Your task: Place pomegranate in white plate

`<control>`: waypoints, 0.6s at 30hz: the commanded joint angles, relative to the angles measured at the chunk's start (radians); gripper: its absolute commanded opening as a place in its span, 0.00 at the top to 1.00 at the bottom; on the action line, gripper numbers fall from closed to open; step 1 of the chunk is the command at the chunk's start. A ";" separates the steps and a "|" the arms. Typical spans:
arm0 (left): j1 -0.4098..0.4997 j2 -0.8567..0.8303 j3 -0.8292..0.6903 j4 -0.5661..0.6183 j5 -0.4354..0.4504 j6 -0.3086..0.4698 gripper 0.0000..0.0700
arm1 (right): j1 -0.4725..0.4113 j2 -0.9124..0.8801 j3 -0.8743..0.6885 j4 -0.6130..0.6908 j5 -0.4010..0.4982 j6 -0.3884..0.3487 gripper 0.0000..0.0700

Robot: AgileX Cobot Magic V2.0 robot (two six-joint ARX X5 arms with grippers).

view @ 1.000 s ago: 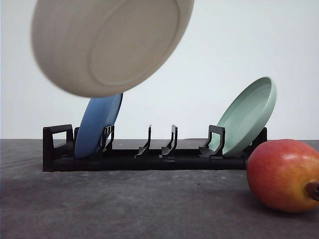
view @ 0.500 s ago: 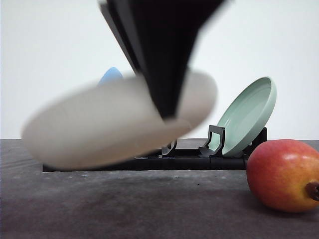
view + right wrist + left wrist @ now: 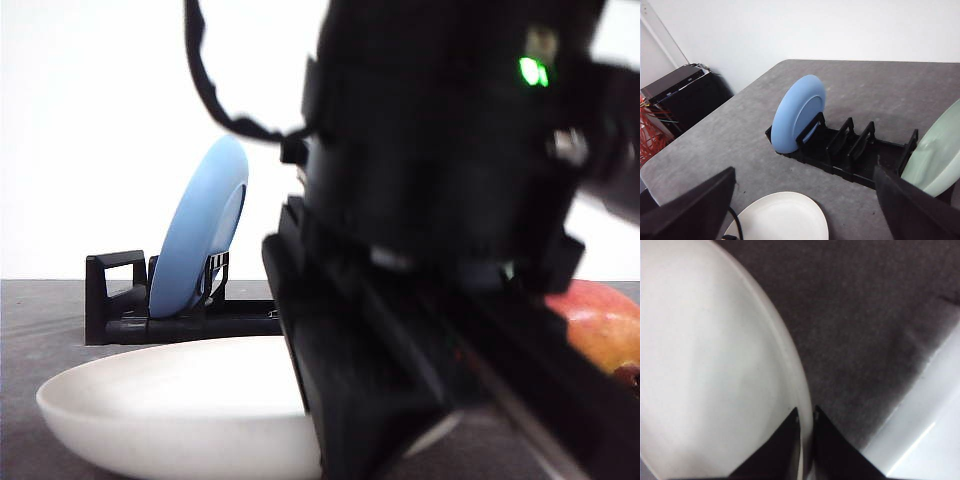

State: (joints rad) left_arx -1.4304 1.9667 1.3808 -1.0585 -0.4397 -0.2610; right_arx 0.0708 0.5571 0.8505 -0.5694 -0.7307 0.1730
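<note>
The white plate (image 3: 170, 410) lies level and low at the table's front left, hollow side up; it also appears as white plate (image 3: 782, 220). In the left wrist view my left gripper (image 3: 807, 440) is shut on the white plate (image 3: 715, 365) at its rim. In the front view the left arm's black body hides most of the pomegranate (image 3: 605, 325), whose red-orange skin peeks out at the far right on the table. My right gripper (image 3: 804, 172) hangs high above the table, its fingers wide open around nothing.
A black dish rack (image 3: 115, 300) stands at the back with a blue plate (image 3: 200, 225) upright in its left slot. The right wrist view shows that rack (image 3: 850, 150), the blue plate (image 3: 797, 112) and a pale green plate (image 3: 935, 155). The grey table (image 3: 730, 150) ends at a left edge.
The white plate came down from high and tilted to low and level near the table's front. The left arm followed it and now covers the green plate and most of the pomegranate.
</note>
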 commanded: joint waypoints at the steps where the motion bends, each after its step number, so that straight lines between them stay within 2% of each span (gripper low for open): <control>1: -0.014 0.030 0.011 0.010 0.008 -0.014 1.00 | 0.008 0.003 0.017 0.004 -0.002 0.002 0.20; 5: -0.013 0.030 0.011 0.025 0.008 -0.014 1.00 | 0.013 0.003 0.017 -0.002 -0.002 0.002 0.20; 7: -0.013 0.030 0.011 0.023 0.008 -0.014 0.93 | 0.013 0.003 0.017 -0.002 -0.002 0.002 0.20; 9: -0.013 0.030 0.011 0.021 0.008 -0.014 0.73 | 0.013 0.003 0.017 -0.002 -0.002 0.002 0.20; 16: 0.006 0.012 0.011 -0.005 -0.007 -0.049 0.15 | 0.032 0.003 0.017 -0.002 -0.002 0.002 0.20; 18: 0.017 -0.005 0.011 -0.020 -0.007 -0.064 0.08 | 0.048 0.004 0.017 -0.003 -0.001 0.001 0.20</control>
State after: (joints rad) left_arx -1.4060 1.9584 1.3811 -1.0688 -0.4504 -0.2909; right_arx 0.1130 0.5571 0.8505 -0.5767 -0.7303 0.1729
